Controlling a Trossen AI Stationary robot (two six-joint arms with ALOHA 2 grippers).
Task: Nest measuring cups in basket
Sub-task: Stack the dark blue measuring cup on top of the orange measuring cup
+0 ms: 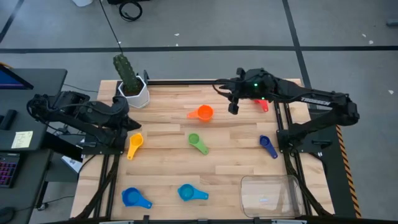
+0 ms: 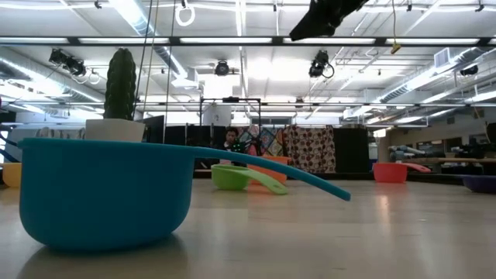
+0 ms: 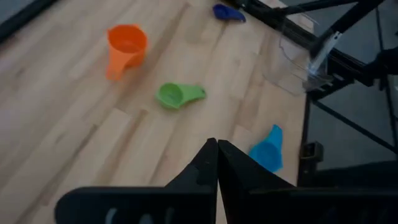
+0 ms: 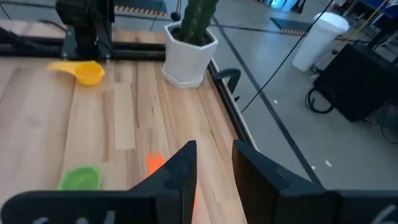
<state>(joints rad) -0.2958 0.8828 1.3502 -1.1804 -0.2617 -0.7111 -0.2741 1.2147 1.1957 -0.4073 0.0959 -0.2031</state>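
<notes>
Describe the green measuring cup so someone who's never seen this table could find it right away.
Start at the wooden table and go to its middle. The green measuring cup lies there alone, just below the orange cup in the high view. It is the only green scoop; the cactus is a plant in a white pot.

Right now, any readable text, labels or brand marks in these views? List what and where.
"TROSSEN": white lettering on the right arm, just readable in the high view.
Yellow sticky note on the side desk left of the table: has marks, too small to read.
Measuring cups, basket, cactus pot: no readable text.
Low view and both wrist views: none legible.
</notes>
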